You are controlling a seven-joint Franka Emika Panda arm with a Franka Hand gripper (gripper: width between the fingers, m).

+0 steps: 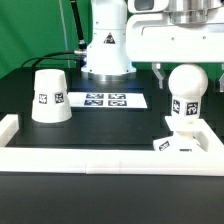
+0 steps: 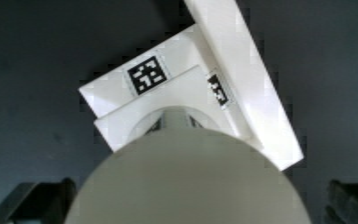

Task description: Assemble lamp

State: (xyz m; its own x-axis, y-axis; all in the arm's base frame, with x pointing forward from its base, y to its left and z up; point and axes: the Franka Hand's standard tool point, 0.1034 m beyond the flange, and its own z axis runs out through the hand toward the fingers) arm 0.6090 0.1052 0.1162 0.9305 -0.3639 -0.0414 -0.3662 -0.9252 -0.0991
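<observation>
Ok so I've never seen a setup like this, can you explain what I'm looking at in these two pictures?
This is a white robot arm mounted on a black table, putting a small lamp together. One picture comes from a camera off the arm that sees the whole scene. The other comes from a camera on the arm's wrist. On the table are a cup-shaped shade, a flat marker board and a long white border rail. The round bulb stands on the blocky base. The claw is open around the bulb, its fingers clear of it, so nothing is held.
</observation>
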